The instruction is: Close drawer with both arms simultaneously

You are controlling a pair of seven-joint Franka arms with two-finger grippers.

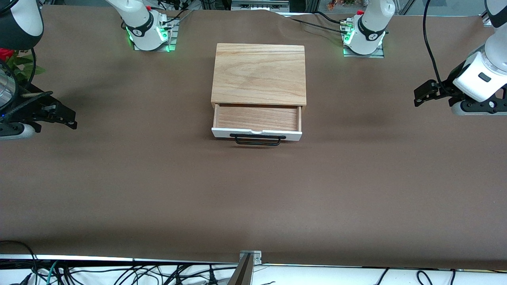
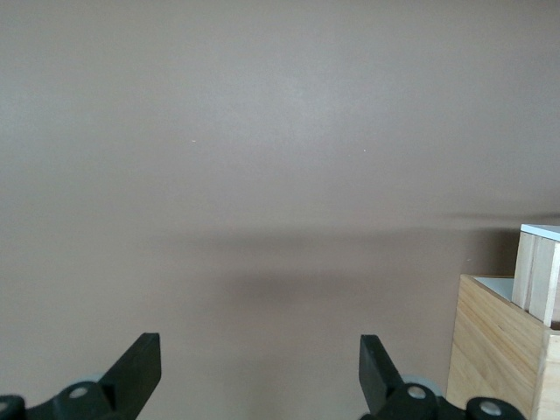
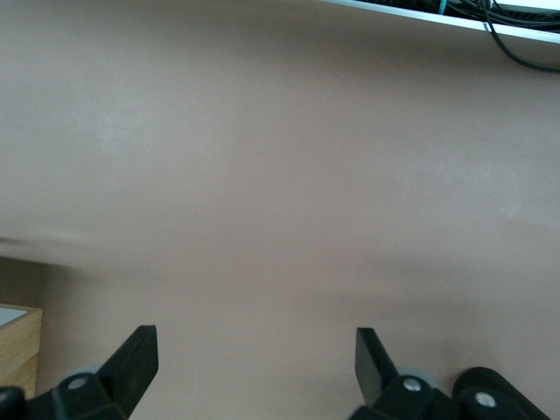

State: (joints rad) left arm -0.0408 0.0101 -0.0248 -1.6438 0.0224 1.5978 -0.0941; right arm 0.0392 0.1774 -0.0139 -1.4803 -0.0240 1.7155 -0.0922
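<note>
The drawer (image 1: 256, 118) stands pulled out of the light oak box (image 1: 259, 73) at the table's middle, its white front panel (image 1: 295, 135) and black wire handle (image 1: 257, 140) facing the front camera. Its wooden tray is empty. My left gripper (image 1: 420, 95) is open and empty, above the table toward the left arm's end and well apart from the box. My right gripper (image 1: 72, 118) is open and empty toward the right arm's end, also well apart. The left wrist view shows its open gripper (image 2: 260, 350), a box corner (image 2: 499, 350) and the drawer's end (image 2: 541, 276). The right wrist view shows its open gripper (image 3: 254, 346) over bare cloth.
A brown cloth (image 1: 253, 198) covers the whole table. Both arm bases (image 1: 148, 31) stand at the edge farthest from the front camera. A red flower with green leaves (image 1: 14, 59) sits at the right arm's end. Cables (image 1: 119, 273) and a metal bracket (image 1: 249, 257) lie along the nearest edge.
</note>
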